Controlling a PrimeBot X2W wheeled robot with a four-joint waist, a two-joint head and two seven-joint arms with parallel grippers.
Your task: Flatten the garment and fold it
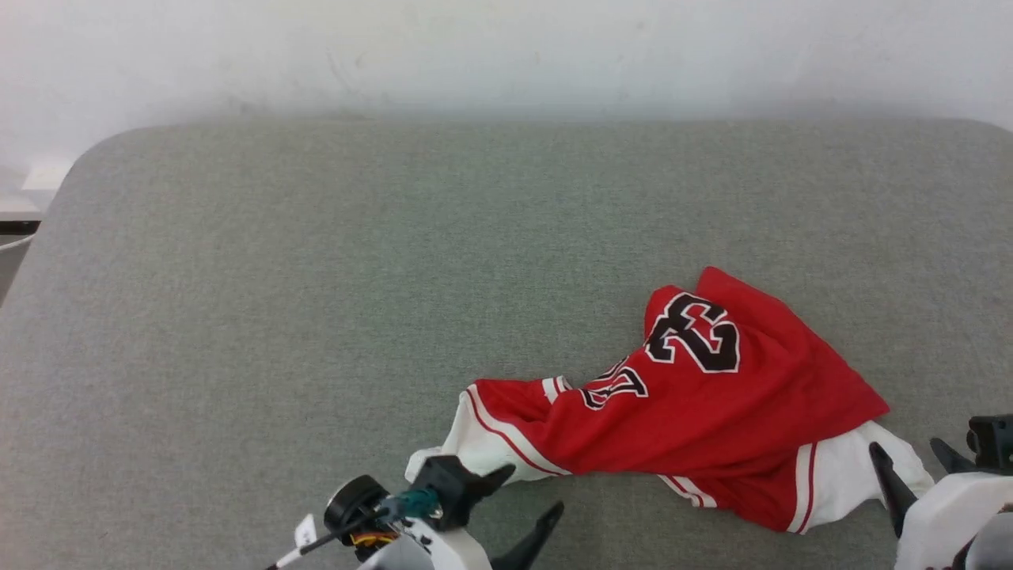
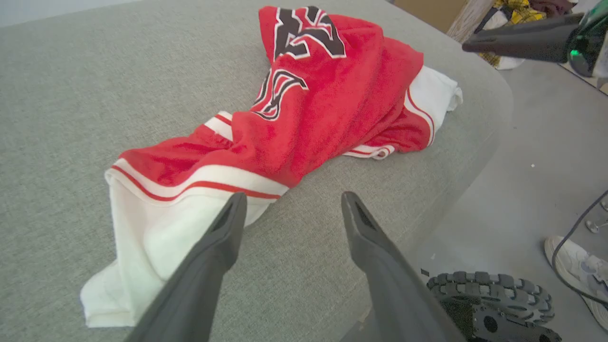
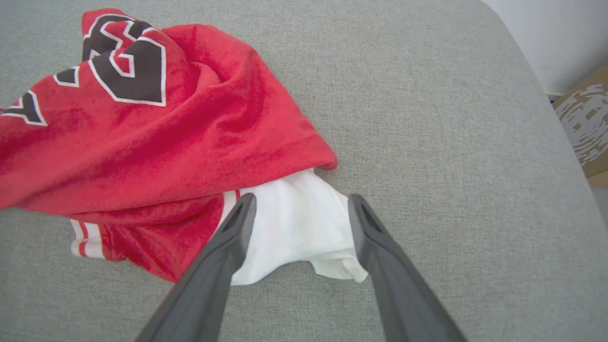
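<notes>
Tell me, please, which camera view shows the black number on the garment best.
The head view: the number lies partly lost in folds, but facing the camera, on the crumpled garment. The left wrist view shows the number foreshortened, far off near the top edge; the right wrist view shows it close but partly lost in folds.

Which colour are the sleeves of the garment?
The sleeves are white, with a red stripe; best in the left wrist view.

Garment [image 1: 681, 404] lettering, seemingly partly fold-hidden
</notes>
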